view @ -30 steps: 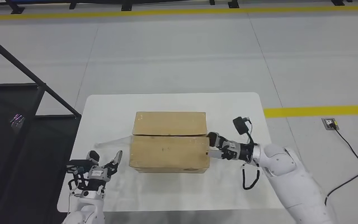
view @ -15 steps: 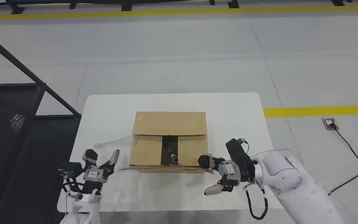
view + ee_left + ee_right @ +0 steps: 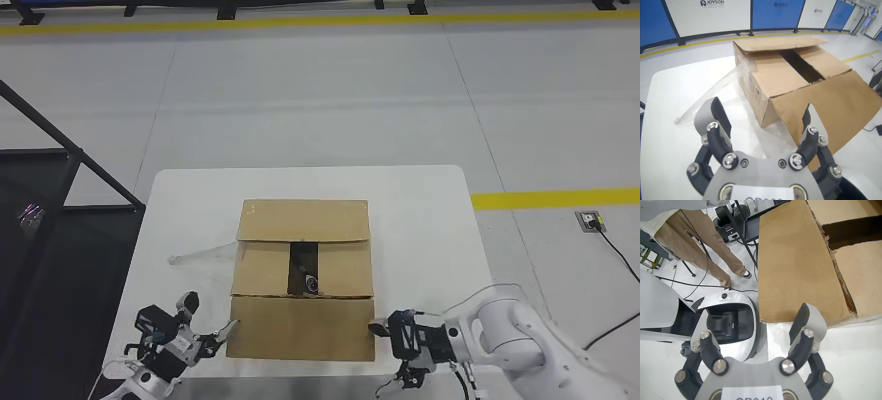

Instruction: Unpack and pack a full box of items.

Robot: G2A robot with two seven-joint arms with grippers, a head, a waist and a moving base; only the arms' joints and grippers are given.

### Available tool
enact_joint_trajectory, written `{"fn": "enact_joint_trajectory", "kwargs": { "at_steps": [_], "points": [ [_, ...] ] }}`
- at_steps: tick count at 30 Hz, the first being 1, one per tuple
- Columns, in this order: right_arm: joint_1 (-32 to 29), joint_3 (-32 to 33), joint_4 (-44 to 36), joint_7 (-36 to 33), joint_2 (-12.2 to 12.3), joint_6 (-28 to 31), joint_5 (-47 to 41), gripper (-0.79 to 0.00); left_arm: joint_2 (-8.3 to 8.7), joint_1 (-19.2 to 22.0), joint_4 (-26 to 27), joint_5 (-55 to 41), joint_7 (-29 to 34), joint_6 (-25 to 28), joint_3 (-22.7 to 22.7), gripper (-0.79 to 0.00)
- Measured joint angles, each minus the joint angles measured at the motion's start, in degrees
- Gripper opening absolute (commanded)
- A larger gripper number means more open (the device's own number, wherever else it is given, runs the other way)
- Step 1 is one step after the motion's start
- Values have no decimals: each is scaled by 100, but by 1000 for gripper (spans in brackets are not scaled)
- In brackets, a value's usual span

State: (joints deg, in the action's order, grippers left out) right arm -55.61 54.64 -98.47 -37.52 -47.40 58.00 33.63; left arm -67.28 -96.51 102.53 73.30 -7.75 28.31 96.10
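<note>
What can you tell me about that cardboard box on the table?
The cardboard box is plain brown corrugated board, sitting on the white table. Its near flap is folded outward toward the robot; the far flap leans over the top. Two inner flaps leave a dark gap. A clear tape strip trails from one corner.

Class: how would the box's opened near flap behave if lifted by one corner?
The near flap looks like plain corrugated card, so it is probably light and fairly stiff, swinging on its crease rather than drooping. Ragged paper along that crease suggests it could tear there if yanked hard.
</note>
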Motion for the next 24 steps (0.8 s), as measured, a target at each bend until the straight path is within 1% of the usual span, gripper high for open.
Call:
{"fn": "enact_joint_trajectory", "kwargs": {
  "at_steps": [2,4,5,7,9,10,12,14,17,24],
  "points": [
    [42,-64,-59,455,19,0,166,0,-7,54,-99,188,23,-141,-122,0],
    [55,-67,-41,947,39,0,56,0,-15,126,-204,273,69,-268,-209,0],
    [60,-37,53,1291,48,0,-128,0,-19,177,-266,326,92,-358,-258,0],
    [81,-22,278,1744,39,0,-579,0,-28,244,-358,374,95,-488,-328,0],
    [185,-93,593,2081,-6,-27,-1310,0,-37,302,-441,386,73,-600,-392,0],
    [255,-148,736,2155,-36,-110,-1664,0,-41,312,-461,370,60,-643,-407,0],
    [415,-270,985,2194,-102,-580,-2414,0,-43,315,-470,353,52,-671,-412,0],
    [436,-283,1013,2183,-110,-846,-2736,0,-43,313,-468,352,52,-667,-410,0],
    [427,-276,1000,2180,-107,-609,-2500,0,-43,313,-467,353,53,-665,-410,0],
    [427,-276,1001,2181,-107,-602,-2484,0,-43,313,-467,354,53,-665,-410,0]
  ]
}}
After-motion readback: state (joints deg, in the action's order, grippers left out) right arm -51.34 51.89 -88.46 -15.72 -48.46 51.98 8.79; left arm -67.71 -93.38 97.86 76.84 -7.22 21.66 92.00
